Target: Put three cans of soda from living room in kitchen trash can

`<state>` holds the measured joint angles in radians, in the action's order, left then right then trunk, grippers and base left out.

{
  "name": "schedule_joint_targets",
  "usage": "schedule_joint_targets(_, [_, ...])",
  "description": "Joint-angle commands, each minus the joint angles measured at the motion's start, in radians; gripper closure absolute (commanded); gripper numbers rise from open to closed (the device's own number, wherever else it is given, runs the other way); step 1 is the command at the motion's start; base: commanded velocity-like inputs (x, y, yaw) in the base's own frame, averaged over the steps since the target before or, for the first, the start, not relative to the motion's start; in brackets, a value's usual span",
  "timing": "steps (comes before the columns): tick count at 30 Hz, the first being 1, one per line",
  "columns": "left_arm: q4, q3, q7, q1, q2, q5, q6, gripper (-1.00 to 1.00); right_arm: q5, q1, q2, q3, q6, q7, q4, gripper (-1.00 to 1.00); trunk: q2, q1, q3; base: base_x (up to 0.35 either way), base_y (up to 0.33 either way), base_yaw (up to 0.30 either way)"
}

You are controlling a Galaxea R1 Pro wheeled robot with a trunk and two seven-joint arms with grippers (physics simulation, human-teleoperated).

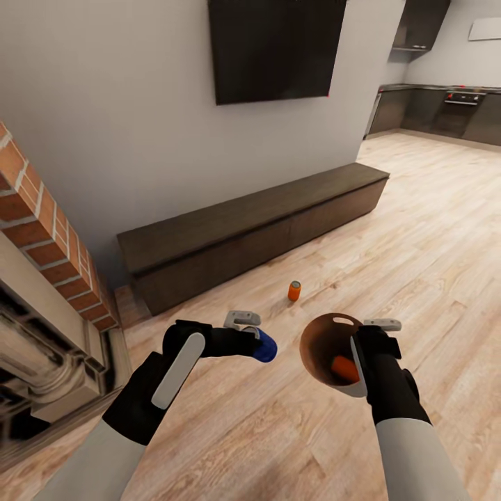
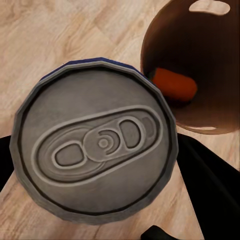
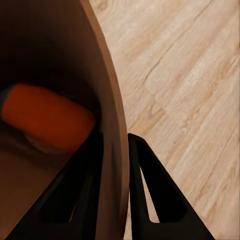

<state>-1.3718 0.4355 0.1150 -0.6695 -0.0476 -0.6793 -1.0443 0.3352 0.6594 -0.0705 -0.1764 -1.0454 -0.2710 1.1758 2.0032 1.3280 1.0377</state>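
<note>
Left pincer (image 1: 259, 336) holds the blue can (image 1: 266, 347) beside the bin (image 1: 321, 334); right pincer (image 3: 112, 150) clamps the bin's wall, an orange can (image 3: 47, 122) inside. Risk: releasing short of the rim drops the blue can on the floor (image 1: 417, 229), and the tilted bin could spill.

We see the silver top of a blue can (image 2: 97, 145) close up between our left jaws, its pull tab facing us and a thin blue edge showing past the rim. Dark parts of the jaws flank it low on either side. Beyond the can and just beside it sits the brown-lined bin (image 2: 200, 65), with an orange can (image 2: 175, 84) lying inside. Pale wooden floor (image 2: 60, 35) lies under everything.
</note>
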Motion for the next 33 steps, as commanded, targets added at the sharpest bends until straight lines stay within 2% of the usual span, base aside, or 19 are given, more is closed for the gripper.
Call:
schedule_joint_targets(1, [-0.005,0.0,0.0,0.0,0.0,-0.003,-0.001,1.0,0.017,0.0,0.001,0.002,-0.002,0.001,-0.003,1.0,-0.007,-0.004,-0.003,0.0,0.0,0.0])
schedule_joint_targets(6, [-0.016,0.0,0.0,0.001,0.0,-0.008,-0.003,1.0,0.019,0.0,0.001,0.005,-0.002,-0.005,-0.029,1.0,-0.042,-0.023,-0.019,0.0,0.0,0.0])
schedule_joint_targets(14, [-0.034,0.001,0.0,0.002,0.001,-0.009,-0.003,1.0,0.016,0.002,0.001,0.01,-0.002,-0.12,-0.082,1.0,-0.098,-0.054,-0.044,0.0,0.0,0.0])
schedule_joint_targets(20, [-0.035,0.001,0.0,0.002,0.001,-0.009,-0.003,1.0,0.018,0.002,0.001,0.013,-0.002,-0.137,-0.102,1.0,-0.14,-0.077,-0.063,0.0,0.0,0.0])
schedule_joint_targets(22, [-0.035,0.002,-0.001,0.002,0.0,-0.016,-0.003,1.0,0.018,0.002,0.001,0.016,-0.002,-0.139,-0.108,1.0,-0.154,-0.085,-0.069,0.0,0.0,0.0])
schedule_joint_targets(25, [-0.038,0.002,-0.001,0.002,0.001,-0.05,-0.003,1.0,0.017,0.002,-0.002,0.021,-0.002,-0.14,-0.119,1.0,-0.175,-0.096,-0.078,0.0,0.0,0.0])
schedule_joint_targets(29, [-0.053,0.002,-0.001,0.005,0.003,-0.077,-0.003,1.0,0.017,0.002,-0.008,0.044,0.0,-0.141,-0.156,1.0,-0.203,-0.111,-0.091,0.0,0.0,0.0])
schedule_joint_targets(33, [-0.061,0.004,-0.002,0.014,0.004,-0.089,-0.003,1.0,0.018,0.002,-0.01,0.07,0.052,-0.143,-0.204,1.0,-0.231,-0.127,-0.104,0.0,0.0,0.0])
